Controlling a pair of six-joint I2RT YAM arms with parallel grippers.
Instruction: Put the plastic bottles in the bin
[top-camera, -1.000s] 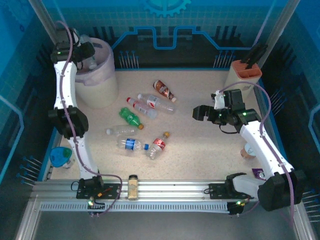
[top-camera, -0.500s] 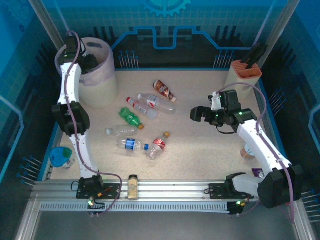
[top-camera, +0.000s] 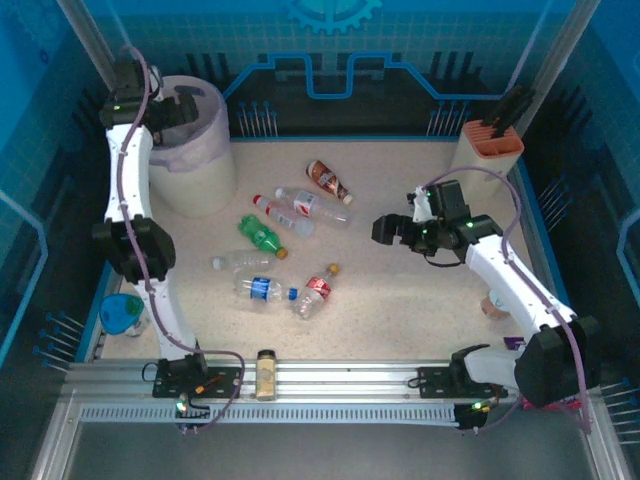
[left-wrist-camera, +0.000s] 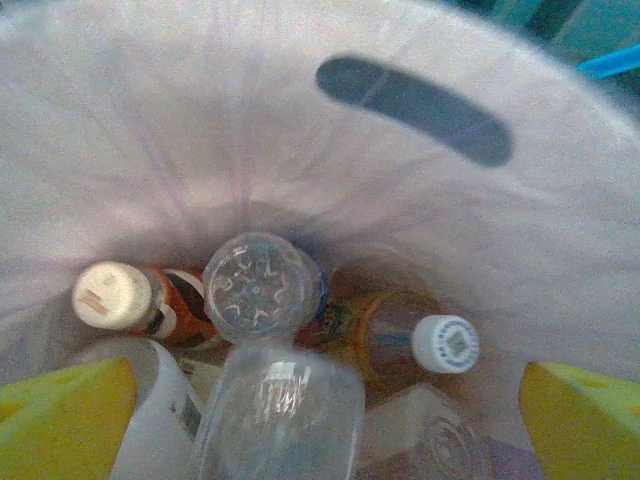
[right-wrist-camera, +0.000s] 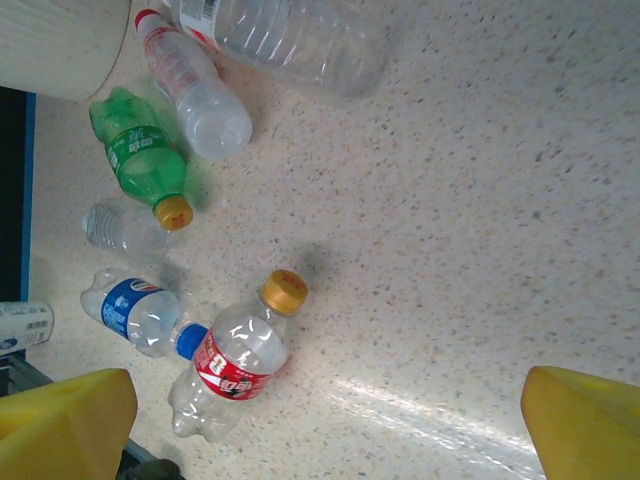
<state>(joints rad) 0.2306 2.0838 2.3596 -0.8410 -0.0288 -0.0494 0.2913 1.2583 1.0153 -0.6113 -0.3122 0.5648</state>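
The cream bin (top-camera: 200, 170) with its pale bag stands at the back left, and my left gripper (top-camera: 178, 104) hangs over its mouth. In the left wrist view the yellow fingers (left-wrist-camera: 62, 418) stand wide apart, so the left gripper (left-wrist-camera: 320, 440) is open. A blurred clear bottle (left-wrist-camera: 280, 410) lies loose between them, above several bottles in the bin (left-wrist-camera: 400, 170). On the table lie a red-brown bottle (top-camera: 328, 181), a green one (top-camera: 260, 235), a blue-labelled one (top-camera: 262, 288) and a red-labelled one (top-camera: 315, 292). My right gripper (top-camera: 385, 230) hovers open to their right, with bare table below it.
A beige box with an orange top (top-camera: 490, 145) stands at the back right. A small amber jar (top-camera: 266, 372) sits on the front rail. A blue object (top-camera: 122, 312) lies at the left edge and a small cup (top-camera: 495, 303) at the right.
My left gripper has opened over the bin and let go of the clear bottle. The right arm has drifted a little to the left, still open.
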